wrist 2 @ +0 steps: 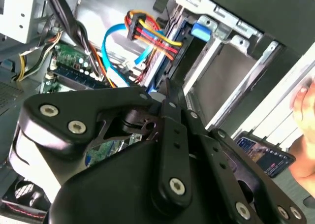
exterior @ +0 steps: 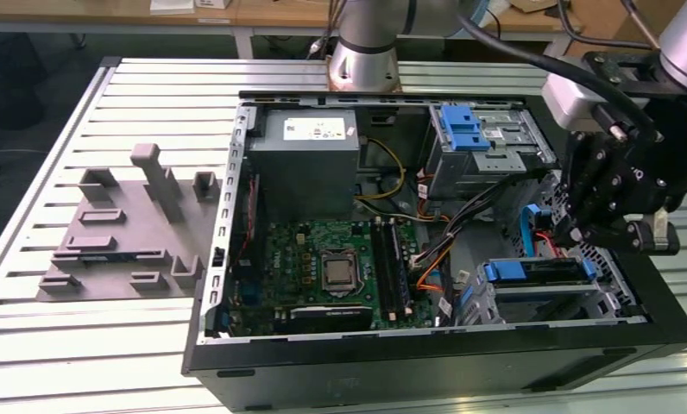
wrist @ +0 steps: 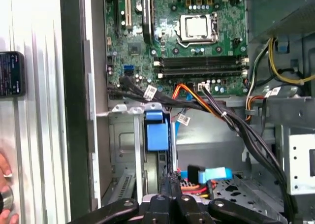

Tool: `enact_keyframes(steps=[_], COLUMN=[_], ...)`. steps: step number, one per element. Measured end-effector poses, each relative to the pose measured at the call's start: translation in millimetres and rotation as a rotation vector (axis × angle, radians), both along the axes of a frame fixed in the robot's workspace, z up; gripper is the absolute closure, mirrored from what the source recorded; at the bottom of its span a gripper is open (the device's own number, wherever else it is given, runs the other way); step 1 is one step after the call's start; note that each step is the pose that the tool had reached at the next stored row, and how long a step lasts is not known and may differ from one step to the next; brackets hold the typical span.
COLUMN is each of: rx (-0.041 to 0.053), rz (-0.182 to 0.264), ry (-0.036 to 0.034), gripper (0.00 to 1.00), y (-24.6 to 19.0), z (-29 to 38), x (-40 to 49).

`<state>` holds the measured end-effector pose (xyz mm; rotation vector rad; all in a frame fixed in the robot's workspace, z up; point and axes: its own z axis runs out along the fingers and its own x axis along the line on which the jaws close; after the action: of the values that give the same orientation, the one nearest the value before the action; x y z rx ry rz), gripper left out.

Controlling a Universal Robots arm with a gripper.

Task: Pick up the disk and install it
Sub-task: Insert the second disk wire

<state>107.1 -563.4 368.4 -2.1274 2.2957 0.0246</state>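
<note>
Claw [wrist 2: 170, 93]: black linkage fills the near part of the second wrist view; its fingers [wrist: 170, 184] sit pressed together, tips thin and touching, clamped on nothing I can make out.
Claw position: in the exterior view it hangs over the open computer case [exterior: 436, 366] at that view's right, above the drive bays.
Disk [exterior: 539, 269]: seated in the lower drive cage, blue bracket tab showing, just under the claw.
Cables [wrist 2: 147, 34]: red, yellow and orange bundle with a blue data lead, beside the cage.
Motherboard [wrist: 197, 32]: green, CPU socket filled.
Desk [exterior: 44, 345]: slatted aluminium, carrying a grey fixture [exterior: 125, 228].
Hand [wrist 2: 305, 135]: a person's, at the case's outer side near a phone [wrist 2: 263, 152].
</note>
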Motion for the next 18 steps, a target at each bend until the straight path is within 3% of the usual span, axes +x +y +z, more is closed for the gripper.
enact_keyframes(steps=[3, 9, 15, 18], rx=[-0.0003, -0.0002, -0.0011, -0.0019], rz=[0.0, 0.0, 0.0, 0.003], ry=[-0.0007, -0.0007, -0.0007, -0.0013], gripper=[0.89, 0.89, 0.89, 0.89], y=[0.0, 3.0, 15.3, 17.1], z=[2.7, 15.7, 20.3, 19.8], x=[-5.1, -9.6, -11.7, -12.4])
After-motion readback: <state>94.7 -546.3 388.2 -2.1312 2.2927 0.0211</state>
